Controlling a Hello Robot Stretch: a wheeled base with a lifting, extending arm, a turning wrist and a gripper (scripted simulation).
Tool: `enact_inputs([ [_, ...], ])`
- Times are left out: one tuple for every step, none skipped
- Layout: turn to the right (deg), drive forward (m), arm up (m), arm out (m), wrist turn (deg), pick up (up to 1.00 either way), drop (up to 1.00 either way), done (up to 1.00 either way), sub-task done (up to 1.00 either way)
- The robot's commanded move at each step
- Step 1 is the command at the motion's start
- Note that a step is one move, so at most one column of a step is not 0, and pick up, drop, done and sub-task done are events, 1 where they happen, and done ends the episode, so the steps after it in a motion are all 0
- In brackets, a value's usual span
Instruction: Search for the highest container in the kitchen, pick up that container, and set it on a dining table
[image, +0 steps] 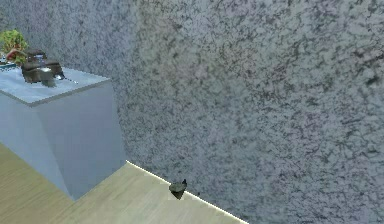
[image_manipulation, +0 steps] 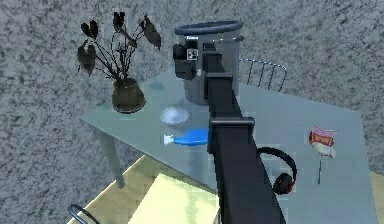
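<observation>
A tall grey cylindrical container (image_manipulation: 225, 42) with a dark rim stands at the far side of a pale blue-grey table (image_manipulation: 290, 115) in the arm side view. The dark arm bar (image_manipulation: 235, 150) rises from the bottom edge across the table toward it. The gripper (image_manipulation: 181, 62) sits at the bar's far end, right against the container's left side. I cannot tell whether it holds anything, since the container stands behind it.
On the table are a potted plant with dark leaves (image_manipulation: 122, 70), a clear shallow dish (image_manipulation: 175, 115), a blue object (image_manipulation: 195, 138), black headphones (image_manipulation: 280, 170) and a small red-and-white packet (image_manipulation: 322, 140). A wire chair back (image_manipulation: 262, 72) stands behind. The forward view shows a blue-grey counter (image: 70, 130), a speckled wall and a small dark object (image: 180, 186) on the floor.
</observation>
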Motion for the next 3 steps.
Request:
enact_inputs([
  [0.0,0.00,0.02,0.00,0.0,0.00,0.00,0.00,0.00],
  [0.0,0.00,0.00,-0.08,0.0,0.00,0.00,0.00,0.00],
  [0.0,0.00,0.00,0.00,0.0,0.00,0.00,1.00,0.00],
])
